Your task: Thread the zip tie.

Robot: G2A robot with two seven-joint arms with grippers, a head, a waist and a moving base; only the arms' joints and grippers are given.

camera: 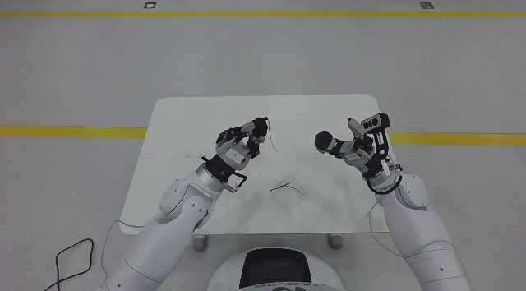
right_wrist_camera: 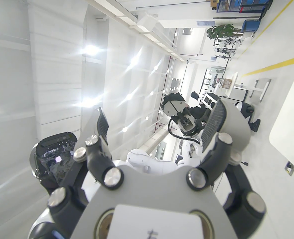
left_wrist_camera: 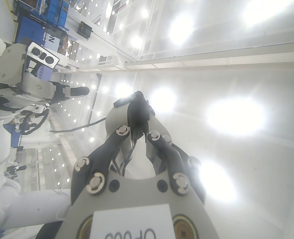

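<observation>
My left gripper (camera: 259, 127) is held above the middle of the white table (camera: 168, 168), its fingers (left_wrist_camera: 147, 115) pressed together on the head end of a thin black zip tie (left_wrist_camera: 77, 127). The tie's strap (camera: 272, 137) hangs free from the gripper, toward the right arm. Facing it across a gap, my right gripper (camera: 325, 141) is also raised above the table. Its ribbed fingers (right_wrist_camera: 213, 123) stand wide apart around nothing. The right wrist view shows the left gripper (right_wrist_camera: 174, 105) farther off between them.
More thin black ties (camera: 288, 186) lie flat on the table between the two arms, near the front edge. Grey floor with yellow lines (camera: 263, 14) surrounds the table.
</observation>
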